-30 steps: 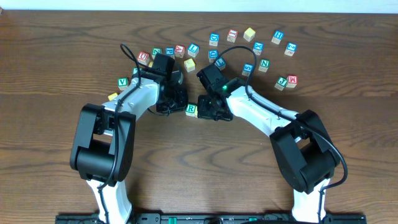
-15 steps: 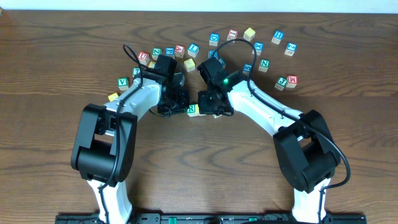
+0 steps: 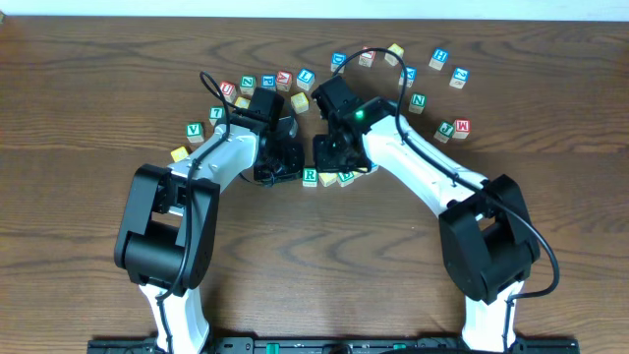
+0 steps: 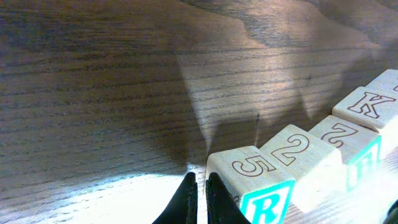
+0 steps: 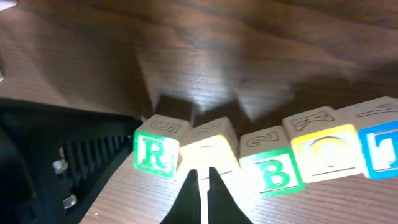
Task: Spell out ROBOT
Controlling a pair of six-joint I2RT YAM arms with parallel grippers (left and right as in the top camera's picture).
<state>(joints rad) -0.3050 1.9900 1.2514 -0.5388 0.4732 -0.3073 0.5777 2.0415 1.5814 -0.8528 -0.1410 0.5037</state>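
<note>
A row of wooden letter blocks lies mid-table. In the right wrist view it reads R [image 5: 152, 154], a glare-washed block [image 5: 208, 148], B [image 5: 272, 169], O [image 5: 326, 152], T [image 5: 380, 149]. The green R block [image 3: 311, 177] is the row's left end in the overhead view. My left gripper [image 4: 200, 186] is shut and empty, its tips just left of the R block [image 4: 264, 198]. My right gripper [image 5: 202, 180] is shut and empty, its tips raised above the row. In the overhead view only the right gripper hovers over the row and hides part of it.
Several loose letter blocks are scattered along the back: U [image 3: 227, 88], V [image 3: 194, 129], N [image 3: 419, 100], H [image 3: 439, 57], J [image 3: 444, 129], M [image 3: 461, 127]. The left arm's black body [image 5: 68, 162] is close beside the R block.
The right arm has pulled back toward the far side, uncovering more of the row. The R block has shifted a little right and forward. The left gripper followed slightly to the right.
</note>
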